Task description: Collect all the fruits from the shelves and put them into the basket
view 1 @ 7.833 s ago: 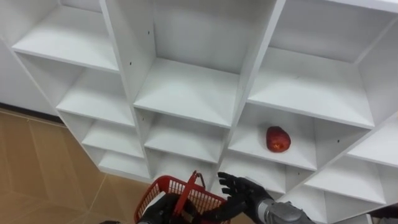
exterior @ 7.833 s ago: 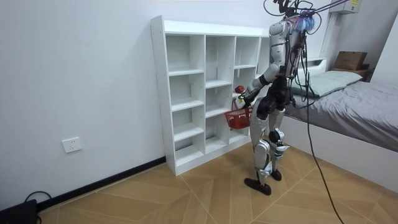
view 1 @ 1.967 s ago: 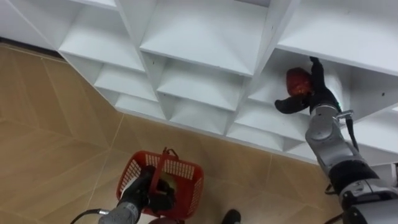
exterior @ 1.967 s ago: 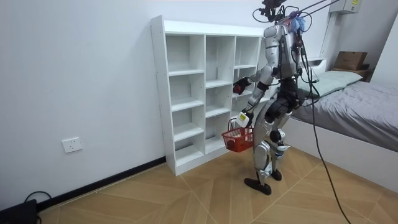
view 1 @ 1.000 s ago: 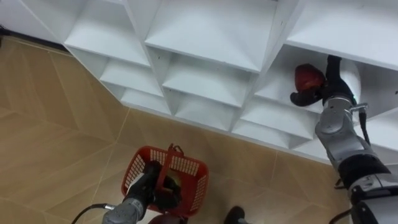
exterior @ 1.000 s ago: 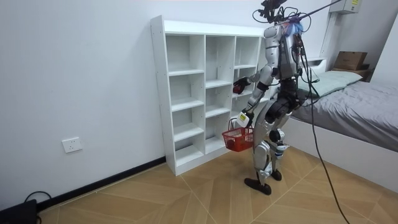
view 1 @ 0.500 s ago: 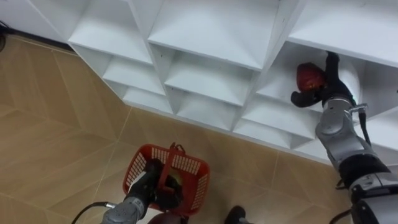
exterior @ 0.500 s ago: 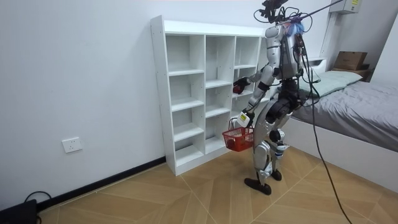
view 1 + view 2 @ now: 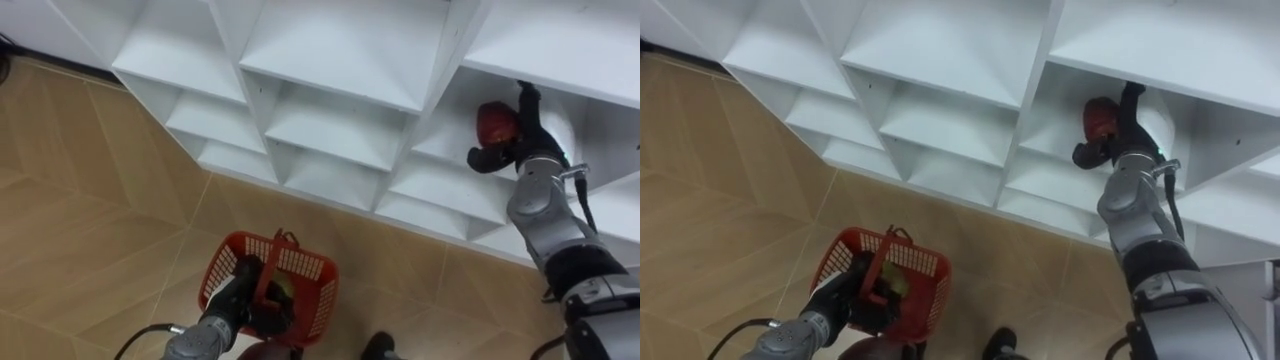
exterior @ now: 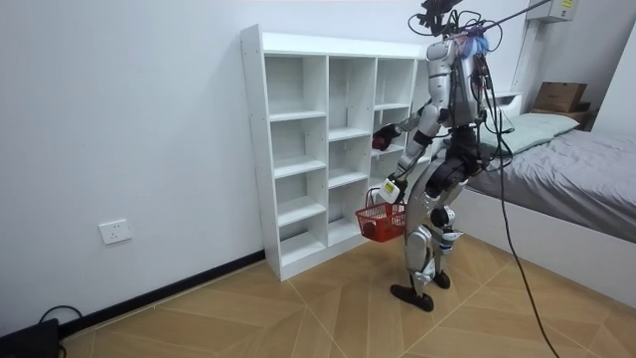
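A red fruit (image 9: 495,122) is at the mouth of a right-hand compartment of the white closet (image 9: 330,60), just above its shelf board. My right hand (image 9: 524,140) is open around it, fingers behind and thumb below. Low at the left hangs a red basket (image 9: 308,270), with my left hand (image 9: 240,296) shut on its upright handle. Something yellow-green (image 9: 284,290) lies inside the basket. In the room view I lean forward facing the closet (image 10: 298,149), with the basket (image 10: 383,223) at thigh height and the fruit (image 10: 379,142) at waist height.
The other closet compartments in view are bare. Wooden floor (image 9: 90,200) spreads below and to the left. A bed (image 10: 566,164) stands close behind me at the room view's right, and a white wall runs to the left of the closet.
My right hand moved across from beside the basket to the compartment and reached around the red fruit. The basket dropped lower as I leaned forward. Over the last second almost nothing moved.
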### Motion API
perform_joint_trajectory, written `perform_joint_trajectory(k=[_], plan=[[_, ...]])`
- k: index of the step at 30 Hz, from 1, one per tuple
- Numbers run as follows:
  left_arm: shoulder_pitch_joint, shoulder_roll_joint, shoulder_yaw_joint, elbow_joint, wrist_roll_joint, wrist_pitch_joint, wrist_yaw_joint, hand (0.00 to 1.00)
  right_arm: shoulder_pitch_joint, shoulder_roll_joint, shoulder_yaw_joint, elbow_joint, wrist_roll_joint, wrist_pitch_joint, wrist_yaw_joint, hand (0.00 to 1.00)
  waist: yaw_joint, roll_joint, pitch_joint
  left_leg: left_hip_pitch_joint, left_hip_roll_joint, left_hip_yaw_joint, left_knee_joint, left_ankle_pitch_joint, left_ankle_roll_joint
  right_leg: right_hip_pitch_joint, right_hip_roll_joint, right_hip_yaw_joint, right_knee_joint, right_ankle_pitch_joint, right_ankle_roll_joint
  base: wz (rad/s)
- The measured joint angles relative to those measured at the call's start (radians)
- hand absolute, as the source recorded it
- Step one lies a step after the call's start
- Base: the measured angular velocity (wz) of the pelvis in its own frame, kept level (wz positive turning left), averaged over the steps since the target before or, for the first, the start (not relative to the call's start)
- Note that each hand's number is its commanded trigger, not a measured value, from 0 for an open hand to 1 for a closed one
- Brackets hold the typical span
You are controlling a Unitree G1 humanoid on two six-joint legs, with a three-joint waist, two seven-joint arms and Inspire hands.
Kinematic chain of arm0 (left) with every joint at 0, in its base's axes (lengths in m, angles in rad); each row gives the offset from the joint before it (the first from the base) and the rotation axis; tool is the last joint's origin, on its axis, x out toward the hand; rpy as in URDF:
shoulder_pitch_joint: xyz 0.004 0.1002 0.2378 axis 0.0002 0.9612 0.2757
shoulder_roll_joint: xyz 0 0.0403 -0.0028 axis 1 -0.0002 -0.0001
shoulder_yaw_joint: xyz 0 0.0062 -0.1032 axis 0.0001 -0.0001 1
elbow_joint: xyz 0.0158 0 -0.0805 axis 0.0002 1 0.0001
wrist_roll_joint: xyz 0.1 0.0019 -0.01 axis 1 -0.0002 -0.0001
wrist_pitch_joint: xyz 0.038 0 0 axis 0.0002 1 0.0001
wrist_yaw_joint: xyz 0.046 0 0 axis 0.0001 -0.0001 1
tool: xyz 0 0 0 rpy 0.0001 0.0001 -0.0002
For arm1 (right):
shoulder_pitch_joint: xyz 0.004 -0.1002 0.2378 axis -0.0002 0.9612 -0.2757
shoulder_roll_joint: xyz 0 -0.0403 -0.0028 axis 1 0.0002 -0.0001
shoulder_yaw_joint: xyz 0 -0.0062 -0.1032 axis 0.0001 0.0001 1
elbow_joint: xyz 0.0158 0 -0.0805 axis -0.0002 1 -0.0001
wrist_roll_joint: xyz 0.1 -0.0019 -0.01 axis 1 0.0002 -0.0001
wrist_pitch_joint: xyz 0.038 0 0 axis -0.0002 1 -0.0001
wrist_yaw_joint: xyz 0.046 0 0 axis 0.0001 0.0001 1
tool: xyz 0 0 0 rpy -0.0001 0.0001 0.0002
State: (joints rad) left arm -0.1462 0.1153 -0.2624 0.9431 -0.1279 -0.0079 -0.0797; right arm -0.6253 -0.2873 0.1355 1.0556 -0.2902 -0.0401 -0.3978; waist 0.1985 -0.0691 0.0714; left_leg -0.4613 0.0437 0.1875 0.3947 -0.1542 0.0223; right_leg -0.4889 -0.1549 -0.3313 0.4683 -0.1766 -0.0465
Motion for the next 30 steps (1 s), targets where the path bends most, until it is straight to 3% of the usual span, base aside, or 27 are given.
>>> perform_joint_trajectory(k=[30], plan=[[0.000,0.014,-0.015,-0.020,0.000,0.000,0.000,1.00,0.000,0.008,0.010,0.004,-0.057,0.021,0.032,1.00,0.002,0.002,-0.0011,-0.004,0.001,-0.003,0.012,0.000,0.000,0.000,-0.002,-0.002,0.016,-0.001,0.000,0.00]])
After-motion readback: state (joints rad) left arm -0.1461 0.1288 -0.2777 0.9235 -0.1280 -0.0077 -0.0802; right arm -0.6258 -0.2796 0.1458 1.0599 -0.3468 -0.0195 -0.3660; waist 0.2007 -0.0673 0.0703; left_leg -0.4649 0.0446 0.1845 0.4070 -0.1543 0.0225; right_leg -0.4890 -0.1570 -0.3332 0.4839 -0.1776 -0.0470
